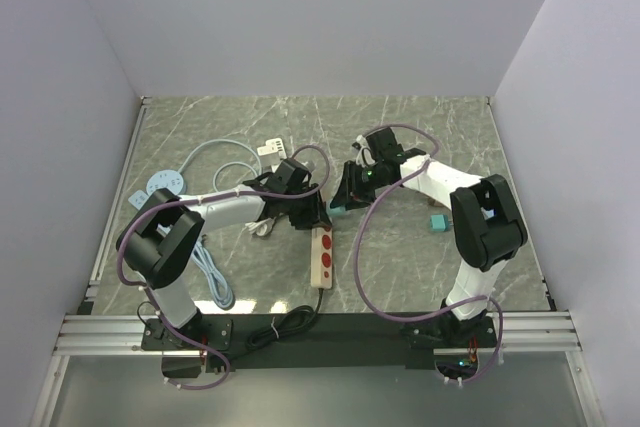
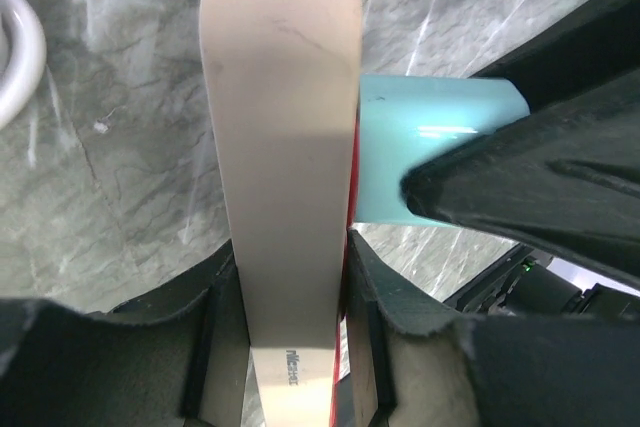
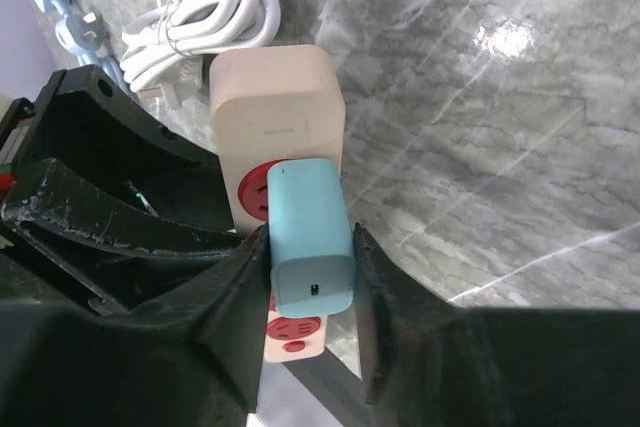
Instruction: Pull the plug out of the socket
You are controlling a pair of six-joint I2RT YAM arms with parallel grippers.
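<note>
A beige power strip [image 1: 322, 255] with red sockets lies mid-table. A teal plug [image 1: 338, 209] sits in its far socket. My left gripper [image 1: 305, 212] is shut on the strip's far end; in the left wrist view the strip [image 2: 285, 147] runs between the fingers of that gripper [image 2: 290, 267], with the teal plug [image 2: 430, 147] at its right side. My right gripper [image 1: 347, 190] is shut on the plug; in the right wrist view the plug [image 3: 310, 237] sits between the fingers of that gripper [image 3: 310, 252], still against the strip [image 3: 278, 112].
A coiled white cable [image 3: 215, 2] lies to the left of the strip. A light blue cable [image 1: 215, 277] and a round blue piece [image 1: 160, 182] lie at the left. A second teal block [image 1: 438, 221] lies at the right. The strip's black cord [image 1: 295, 319] runs to the near edge.
</note>
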